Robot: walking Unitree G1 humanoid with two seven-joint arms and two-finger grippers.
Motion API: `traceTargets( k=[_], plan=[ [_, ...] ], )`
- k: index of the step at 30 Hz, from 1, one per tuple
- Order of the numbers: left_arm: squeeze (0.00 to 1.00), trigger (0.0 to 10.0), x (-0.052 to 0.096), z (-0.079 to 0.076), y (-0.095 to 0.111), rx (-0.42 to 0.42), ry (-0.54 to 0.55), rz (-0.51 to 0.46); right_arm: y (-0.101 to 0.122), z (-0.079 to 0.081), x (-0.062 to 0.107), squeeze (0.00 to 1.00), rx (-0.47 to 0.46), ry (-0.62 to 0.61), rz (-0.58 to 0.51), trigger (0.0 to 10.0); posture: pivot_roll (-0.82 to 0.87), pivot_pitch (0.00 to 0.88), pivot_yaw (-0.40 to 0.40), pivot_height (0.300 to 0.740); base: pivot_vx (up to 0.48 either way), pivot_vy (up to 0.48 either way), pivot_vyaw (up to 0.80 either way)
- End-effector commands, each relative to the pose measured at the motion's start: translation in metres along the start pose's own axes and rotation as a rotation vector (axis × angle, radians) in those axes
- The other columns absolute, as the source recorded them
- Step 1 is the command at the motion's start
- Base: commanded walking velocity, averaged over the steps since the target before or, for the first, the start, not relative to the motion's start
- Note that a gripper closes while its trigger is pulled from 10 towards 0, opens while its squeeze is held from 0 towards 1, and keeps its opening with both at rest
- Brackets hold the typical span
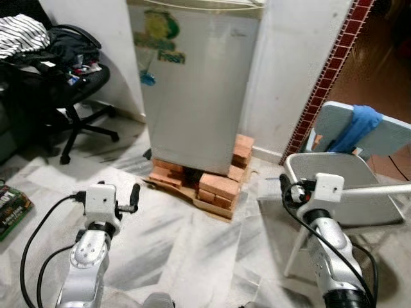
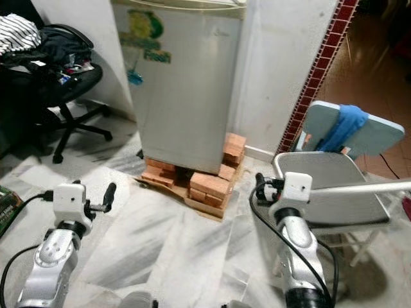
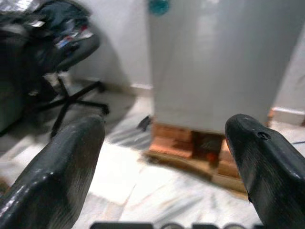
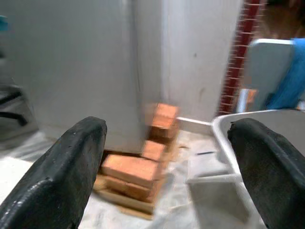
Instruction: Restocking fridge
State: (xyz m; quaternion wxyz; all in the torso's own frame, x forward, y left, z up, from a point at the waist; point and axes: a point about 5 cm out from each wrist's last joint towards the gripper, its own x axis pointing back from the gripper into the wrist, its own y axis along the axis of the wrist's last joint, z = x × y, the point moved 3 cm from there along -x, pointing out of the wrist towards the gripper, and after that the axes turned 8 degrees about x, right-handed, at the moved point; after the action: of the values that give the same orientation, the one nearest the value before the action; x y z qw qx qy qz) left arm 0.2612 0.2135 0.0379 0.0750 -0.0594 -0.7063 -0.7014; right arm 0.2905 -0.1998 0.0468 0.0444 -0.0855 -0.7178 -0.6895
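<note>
Two grippers up in front, both empty. Left gripper (image 3: 162, 143) fingers spread wide, nothing btwn them; it's held above the marble floor (image 1: 192, 250), pointing toward the fridge. Right gripper (image 4: 167, 138) likewise spread wide, nothing held, aimed at the fridge's right corner and the bricks. In the head views the left arm's white wrist block sits low left, right arm's low right, black cables looping off each.

Right gripper is just beside a grey folding chair (image 1: 350, 186), whose seat rim shows at the edge of the right wrist view. A blue cloth (image 1: 359, 128) hangs over the chair's back. Low at far left on the floor, a green printed packet (image 1: 11, 208), partly cut off.

Further out, centre: the fridge (image 1: 196, 83), silver-grey, door closed, green sticker and a small blue one on the front. It stands raised on a stack of orange bricks (image 1: 215, 183), which rest on a flat board on the floor. More bricks piled at its right rear corner, near the white wall (image 1: 289, 70).

Left of fridge, well apart: black office chair (image 1: 74, 96) heaped w/ dark clothes and a striped garment (image 1: 22, 32). Right of the wall, a strip of red tiles (image 1: 327, 77) runs up the edge of a doorway; reddish floor beyond.
</note>
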Motion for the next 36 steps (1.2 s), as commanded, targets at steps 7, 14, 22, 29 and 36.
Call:
traceTargets(
  k=[7,14,22,29,36],
  plan=[
    [0.0,10.0,-0.01,-0.013,0.001,0.023,-0.031,-0.013,0.006,0.005,-0.001,0.0,-0.004,0.021,-0.033,10.0,0.1,0.0,-0.039,0.74,0.0,0.48,-0.23],
    [0.0,10.0,-0.007,-0.017,-0.007,0.036,-0.047,0.011,-0.001,0.002,0.005,0.0,0.011,0.006,-0.03,10.0,0.08,0.0,-0.032,0.74,0.0,0.48,-0.17],
    [0.0,10.0,-0.01,-0.012,-0.001,0.027,-0.043,-0.027,0.004,0.002,0.001,0.0,0.032,0.006,-0.049,10.0,0.08,0.0,-0.03,0.74,0.0,0.347,0.0],
    [0.0,10.0,-0.008,-0.015,-0.003,0.035,-0.058,-0.021,0.002,0.0,0.002,0.0,0.037,-0.003,-0.049,10.0,0.08,0.0,-0.028,0.74,0.0,0.0,0.0],
    [0.0,10.0,-0.011,-0.016,-0.003,0.047,-0.048,-0.027,0.002,0.001,0.001,0.0,0.041,-0.001,-0.053,10.0,0.08,0.0,-0.031,0.74,0.0,0.0,0.0]
  ],
)
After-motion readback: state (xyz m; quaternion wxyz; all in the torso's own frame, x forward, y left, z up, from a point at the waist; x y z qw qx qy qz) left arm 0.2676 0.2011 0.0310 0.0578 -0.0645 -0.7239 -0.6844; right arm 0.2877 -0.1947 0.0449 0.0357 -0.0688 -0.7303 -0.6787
